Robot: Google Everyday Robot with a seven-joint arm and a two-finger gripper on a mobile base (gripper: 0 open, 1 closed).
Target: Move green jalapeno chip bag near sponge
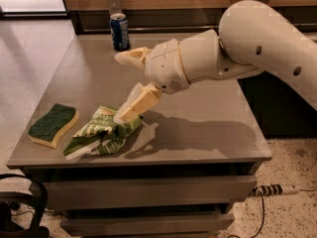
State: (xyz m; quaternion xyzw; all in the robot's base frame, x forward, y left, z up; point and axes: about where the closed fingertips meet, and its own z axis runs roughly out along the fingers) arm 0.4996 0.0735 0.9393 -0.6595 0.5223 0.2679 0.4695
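green jalapeno chip bag [101, 134] lies lengthwise toward sponge [53, 124], end effector [119, 87] spread wide over it.

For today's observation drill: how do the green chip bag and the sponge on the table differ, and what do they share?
The green jalapeno chip bag is crumpled and irregular; the sponge is a wavy-edged block. The bag has white markings; the sponge has a yellow foam body. The open gripper is above the bag, not touching it; nothing touches the sponge. Both are partly green and lie side by side on the table.
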